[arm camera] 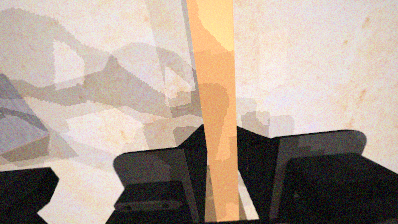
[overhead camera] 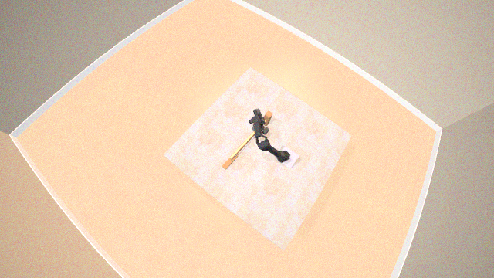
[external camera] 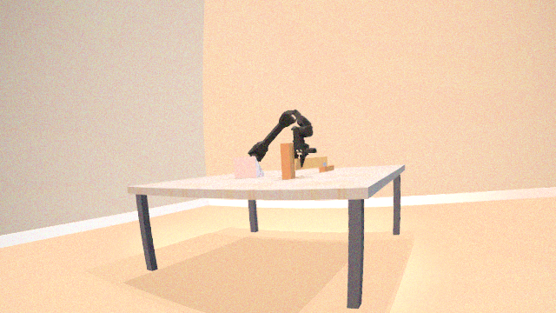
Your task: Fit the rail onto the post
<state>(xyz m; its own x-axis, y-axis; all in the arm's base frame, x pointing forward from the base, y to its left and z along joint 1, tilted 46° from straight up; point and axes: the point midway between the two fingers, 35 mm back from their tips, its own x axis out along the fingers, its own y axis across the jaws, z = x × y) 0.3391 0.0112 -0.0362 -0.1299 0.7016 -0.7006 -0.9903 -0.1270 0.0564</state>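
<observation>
While the gripper [overhead camera: 265, 130] [external camera: 302, 164] [arm camera: 214, 126] grips the rail [overhead camera: 243, 145] [external camera: 314, 163] [arm camera: 216, 75], post [overhead camera: 268, 116] [external camera: 287, 161] upright, no readable writing

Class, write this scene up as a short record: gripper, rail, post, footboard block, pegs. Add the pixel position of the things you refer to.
gripper: shut on the rail, near its post end [overhead camera: 259, 133] [external camera: 302, 164] [arm camera: 222, 165]
rail: long, wooden [overhead camera: 243, 145] [external camera: 314, 163] [arm camera: 215, 70], running between block and post
post: upright on the table [overhead camera: 268, 116] [external camera: 287, 161]
footboard block: low, at the rail's far end [overhead camera: 228, 164] [external camera: 326, 169]
pegs: cannot tell; not visible
</observation>
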